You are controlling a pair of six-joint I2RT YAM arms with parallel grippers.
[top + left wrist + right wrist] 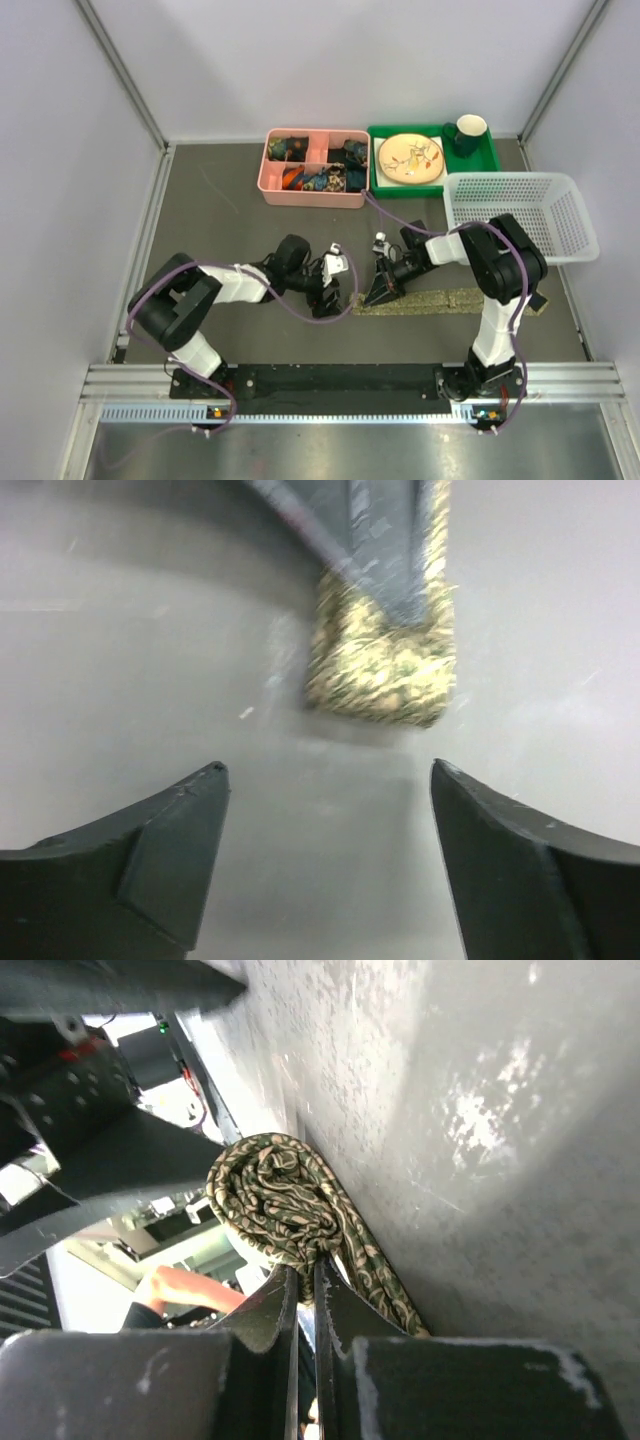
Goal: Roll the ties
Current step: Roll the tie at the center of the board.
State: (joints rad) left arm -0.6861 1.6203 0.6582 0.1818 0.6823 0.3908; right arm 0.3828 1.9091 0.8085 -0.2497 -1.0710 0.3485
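Observation:
An olive-tan patterned tie (450,299) lies stretched along the grey table, and its left end is wound into a small roll (272,1198). My right gripper (379,293) sits at that roll. In the right wrist view its jaws (308,1272) are pressed together on the roll's lower edge. My left gripper (337,283) hovers just left of the roll with its fingers wide apart. In the left wrist view the roll (385,665) lies ahead of the left gripper (330,770), apart from it. The dark fingers (375,540) of the right gripper come down onto the roll.
At the back stand a pink compartment box (313,168) of small items and a green tray (385,184) with a plate (410,158) and a dark mug (468,133). A white mesh basket (520,215) stands at the right, close behind the right arm.

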